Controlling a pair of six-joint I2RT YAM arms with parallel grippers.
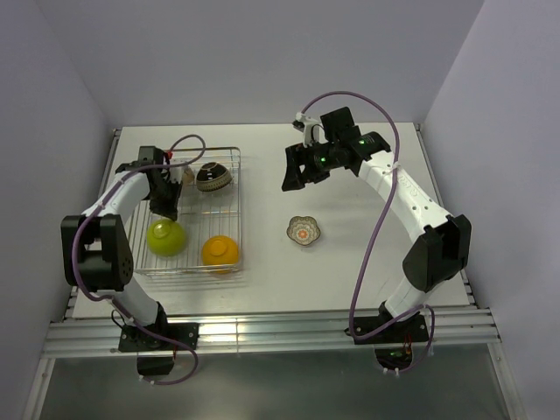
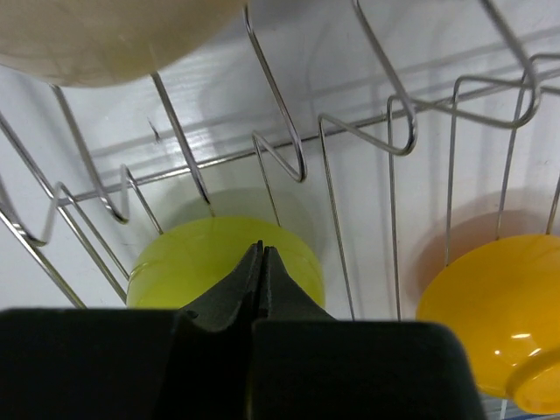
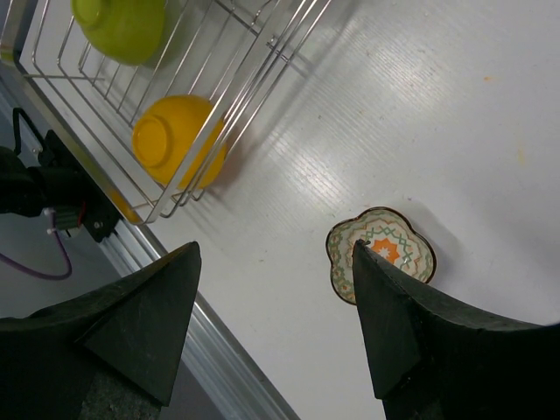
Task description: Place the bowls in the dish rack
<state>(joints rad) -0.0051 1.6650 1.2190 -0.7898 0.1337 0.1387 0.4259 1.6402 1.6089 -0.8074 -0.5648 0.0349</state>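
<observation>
Four of the five bowls sit inside the dish rack [image 1: 239,206], so the job looks nearly finished. At the rack's 7 o'clock corner lies the lime-green bowl [image 1: 166,237], mouth down, and the orange bowl [image 1: 220,251] is at 5 o'clock. A pale shape at about 12 o'clock, mostly hidden by the left arm, is probably the white bowl [image 2: 96,35]. The brown bowl [image 1: 213,178] is at 1 o'clock. The left gripper [image 2: 261,262] hangs over the rack just above the lime-green bowl, its jaws pressed together and holding nothing. Only the scalloped bowl [image 3: 381,254] is left, upright on the tabletop [image 1: 350,262] at 3 o'clock from the rack, well apart from it. The right gripper [image 3: 276,262] hovers above that bowl, jaws spread wide and empty.
</observation>
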